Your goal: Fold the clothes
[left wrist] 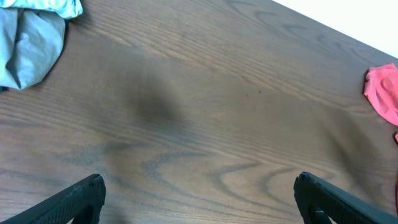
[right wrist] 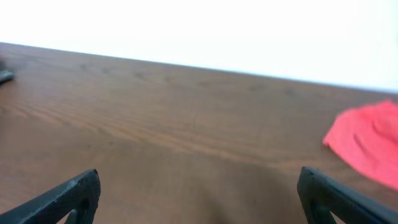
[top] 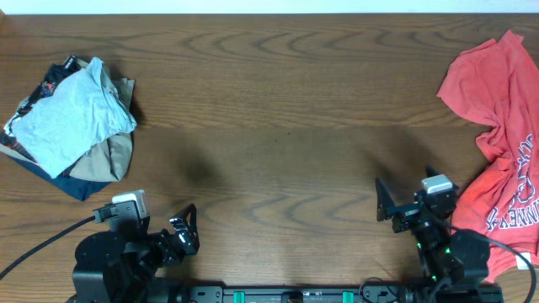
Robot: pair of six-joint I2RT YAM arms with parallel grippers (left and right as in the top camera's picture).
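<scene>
**Both grippers empty, no shirt laid out yet**

My left gripper (left wrist: 199, 183) and right gripper (right wrist: 199, 183) sit low in the overhead frame, jaws spread wide, holding nothing. The pale blue-grey T-shirt (top: 67, 118) tops a crumpled pile (top: 105, 160) at upper left. The red T-shirt (top: 497, 126) sprawls along the right edge. I'd pinch one shirt at the shoulders, drag it onto the open tabletop (top: 278, 101) mid-frame, and flatten it before folding.

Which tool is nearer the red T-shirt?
Right. The right tool sits close beside the red T-shirt; the left tool is far across the table, near the pile of clothes.
</scene>
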